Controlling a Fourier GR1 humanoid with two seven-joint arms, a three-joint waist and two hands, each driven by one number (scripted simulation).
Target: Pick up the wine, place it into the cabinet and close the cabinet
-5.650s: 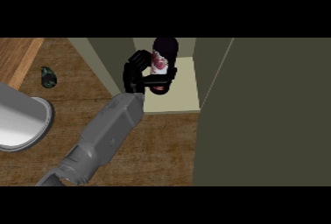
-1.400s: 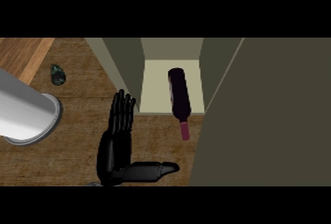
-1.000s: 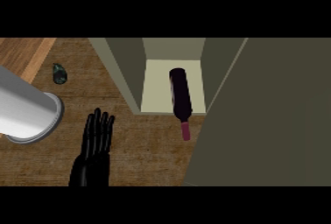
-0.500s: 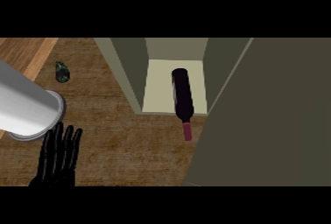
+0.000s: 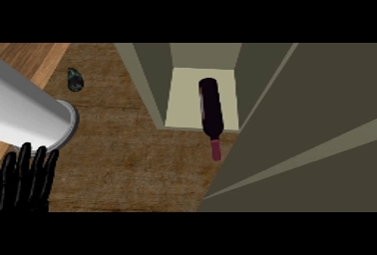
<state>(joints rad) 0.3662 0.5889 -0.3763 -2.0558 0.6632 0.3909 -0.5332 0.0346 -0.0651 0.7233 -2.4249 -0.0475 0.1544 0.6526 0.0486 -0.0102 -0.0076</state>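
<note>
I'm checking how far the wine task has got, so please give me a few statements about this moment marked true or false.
1. The wine bottle lies inside the cabinet, neck sticking out over the front edge. True.
2. A hand is curled round the bottle. False: no hand touches it.
3. The one hand in view shows at the lower left, fingers straight. True.
4. The cabinet is closed. False: its door stands open.
5. A small dark object lies on the counter at upper left. True.
</note>
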